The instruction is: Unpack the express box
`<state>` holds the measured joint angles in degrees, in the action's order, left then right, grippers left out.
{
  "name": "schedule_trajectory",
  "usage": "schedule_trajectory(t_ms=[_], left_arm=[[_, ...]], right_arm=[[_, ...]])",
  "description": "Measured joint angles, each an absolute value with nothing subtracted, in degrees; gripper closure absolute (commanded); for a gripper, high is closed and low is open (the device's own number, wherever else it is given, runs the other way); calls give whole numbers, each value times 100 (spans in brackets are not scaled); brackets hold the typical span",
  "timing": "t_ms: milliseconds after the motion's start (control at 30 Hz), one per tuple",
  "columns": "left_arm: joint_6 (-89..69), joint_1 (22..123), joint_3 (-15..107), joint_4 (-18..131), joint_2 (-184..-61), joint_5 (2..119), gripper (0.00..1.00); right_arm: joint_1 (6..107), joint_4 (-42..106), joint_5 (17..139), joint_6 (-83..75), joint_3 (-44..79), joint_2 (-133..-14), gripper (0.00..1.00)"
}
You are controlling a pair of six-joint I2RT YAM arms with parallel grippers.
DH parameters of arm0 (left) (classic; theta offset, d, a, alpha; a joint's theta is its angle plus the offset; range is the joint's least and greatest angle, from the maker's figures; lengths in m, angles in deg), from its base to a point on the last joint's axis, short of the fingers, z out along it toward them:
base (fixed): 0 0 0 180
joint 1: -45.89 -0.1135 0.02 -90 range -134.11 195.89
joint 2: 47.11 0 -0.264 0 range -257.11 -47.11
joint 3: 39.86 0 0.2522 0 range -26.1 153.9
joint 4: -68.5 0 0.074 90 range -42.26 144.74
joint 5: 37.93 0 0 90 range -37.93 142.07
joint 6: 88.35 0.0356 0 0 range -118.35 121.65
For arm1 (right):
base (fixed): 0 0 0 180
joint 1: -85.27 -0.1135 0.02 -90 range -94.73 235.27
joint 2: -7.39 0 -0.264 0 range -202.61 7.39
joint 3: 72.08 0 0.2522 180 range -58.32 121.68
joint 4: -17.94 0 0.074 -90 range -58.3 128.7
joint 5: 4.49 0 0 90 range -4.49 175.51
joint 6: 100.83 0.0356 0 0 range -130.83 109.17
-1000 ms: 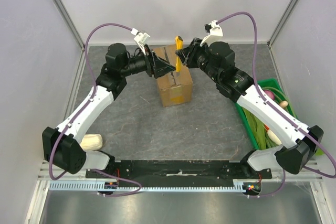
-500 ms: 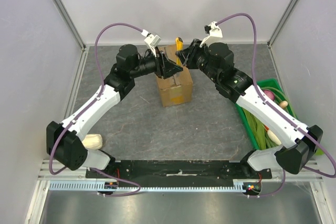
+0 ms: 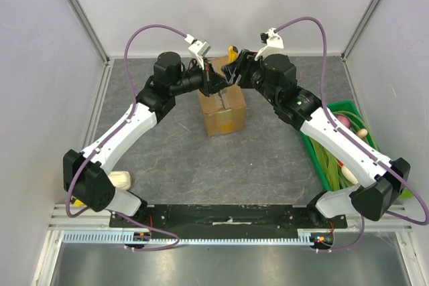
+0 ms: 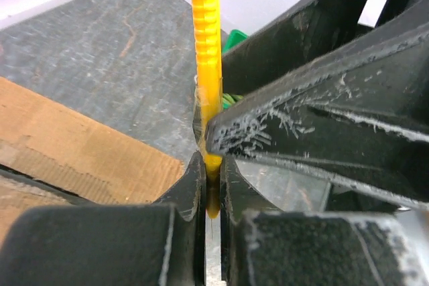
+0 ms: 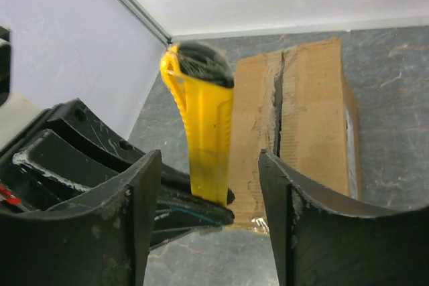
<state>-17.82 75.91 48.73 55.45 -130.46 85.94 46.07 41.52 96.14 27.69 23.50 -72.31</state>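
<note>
Handover above the carton: your left gripper [image 4: 211,189] is clamped tight on the lower end of the slim yellow plastic box cutter [image 5: 208,132]. Your right gripper [image 5: 208,185] stands part open, its fingers [image 5: 137,205] on either side of the tool and clear of it. The cutter stands nearly upright, its long axis at right angles to the top of the plain brown corrugated cardboard express box [image 3: 223,108]. That box sits on the grey table [image 3: 201,165] with its near end closest to both grippers. Its centre seam, a dark ragged line between flaps lying flat, runs along the box's length, away from the arm bases. With the tool in its grip, the left arm looks best placed to tip the cutter down onto that seam.
</note>
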Motion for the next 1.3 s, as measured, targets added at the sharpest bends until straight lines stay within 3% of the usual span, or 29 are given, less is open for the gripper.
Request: schedule_trajectory(t_ms=[67, 200, 633, 967, 1300], left_arm=[[-1519, 7600, 4998, 5335, -13051, 8435, 98], [-905, 7631, 5188, 4937, -13046, 8006, 98], [1549, 8542, 5301, 4524, -12930, 5539, 98], [3315, 9185, 4080, 5925, -12449, 4419, 98], [4614, 9329, 3155, 7901, -12375, 3670, 98]], right_arm=[[4600, 4310, 9667, 2784, 2383, -7231, 21], [4574, 4690, 9833, 2808, 2608, -7242, 20], [4592, 5988, 10399, 2977, 4363, -7625, 24], [4714, 6723, 10440, 3318, 4700, -7933, 25], [5219, 7018, 9238, 3696, 4803, -7942, 31]])
